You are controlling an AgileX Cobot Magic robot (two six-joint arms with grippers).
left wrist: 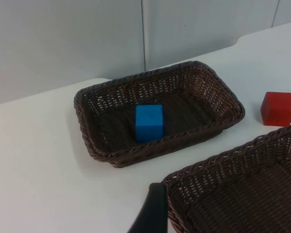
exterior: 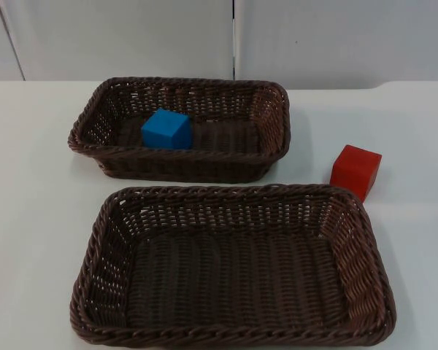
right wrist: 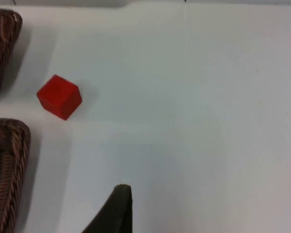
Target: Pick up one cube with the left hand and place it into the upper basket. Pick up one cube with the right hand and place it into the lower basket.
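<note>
Top view, red cube (exterior: 355,170) beside lower basket (exterior: 365,226) rim

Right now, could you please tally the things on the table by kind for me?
Baskets: 2, the upper basket and the lower basket.
Cubes: 2, the blue cube inside the upper basket and the red cube on the table.
Total: 4.

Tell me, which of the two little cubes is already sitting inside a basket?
The blue cube: it lies in the upper basket. The red cube sits on the white table, beside the lower basket.
</note>
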